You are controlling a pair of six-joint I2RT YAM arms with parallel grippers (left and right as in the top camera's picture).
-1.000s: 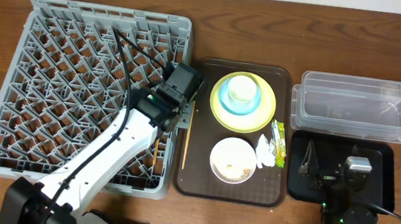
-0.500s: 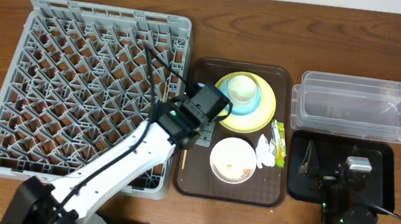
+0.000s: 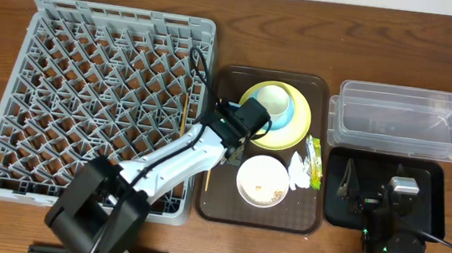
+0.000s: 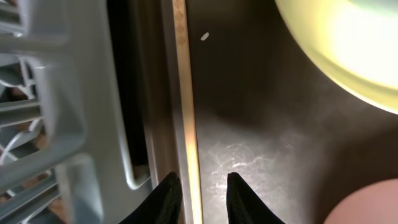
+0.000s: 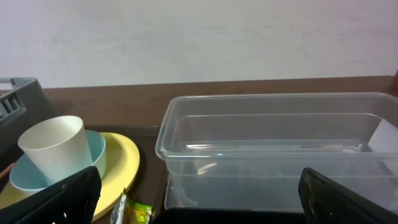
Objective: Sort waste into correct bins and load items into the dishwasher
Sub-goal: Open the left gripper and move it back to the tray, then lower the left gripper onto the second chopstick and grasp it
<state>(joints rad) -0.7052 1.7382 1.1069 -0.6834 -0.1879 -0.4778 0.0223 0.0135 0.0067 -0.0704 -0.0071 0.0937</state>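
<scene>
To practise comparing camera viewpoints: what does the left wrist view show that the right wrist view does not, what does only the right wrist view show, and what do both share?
Only the left wrist view: a wooden chopstick lying near the grey rack, with the left tool open astride it. Only the right wrist view: the clear tub, the white cup standing in the blue bowl, and the sachet wrapper. Both: the yellow plate and part of that rack.
</scene>
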